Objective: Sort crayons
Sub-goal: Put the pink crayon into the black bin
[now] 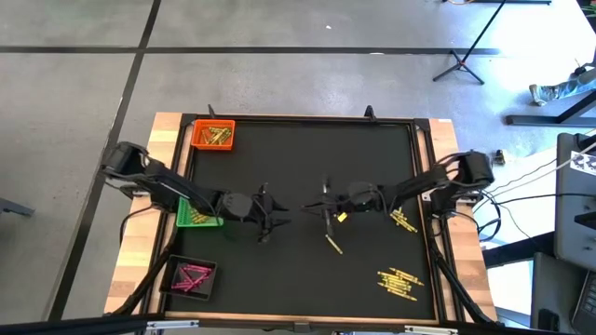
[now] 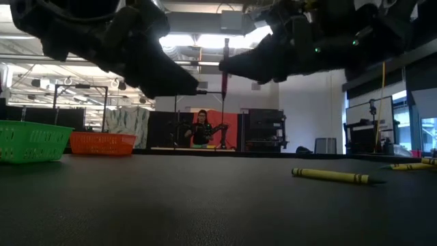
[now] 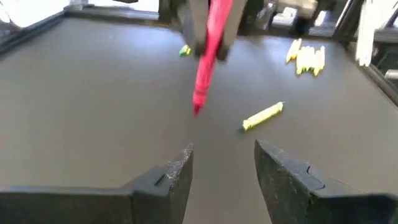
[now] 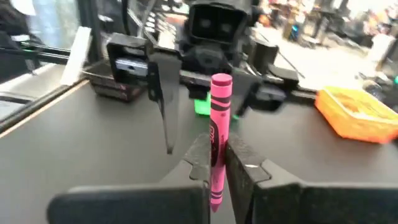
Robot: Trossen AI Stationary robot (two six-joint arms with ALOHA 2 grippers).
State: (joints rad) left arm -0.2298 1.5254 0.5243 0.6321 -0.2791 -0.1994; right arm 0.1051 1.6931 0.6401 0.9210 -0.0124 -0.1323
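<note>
Spanning frame: black mat (image 2: pixel 171 205); person (image 2: pixel 200 128) behind.

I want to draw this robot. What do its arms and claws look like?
Two thin black jointed arms, with black cables trailing off them at the table's sides. The left gripper and right gripper each have two flat dark fingers with slanted tips.

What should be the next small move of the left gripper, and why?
Probably the left gripper should advance and shut on the pink crayon. The right gripper holds that crayon upright above the table, and the left one faces it open and empty, so a handover looks likely.
</note>
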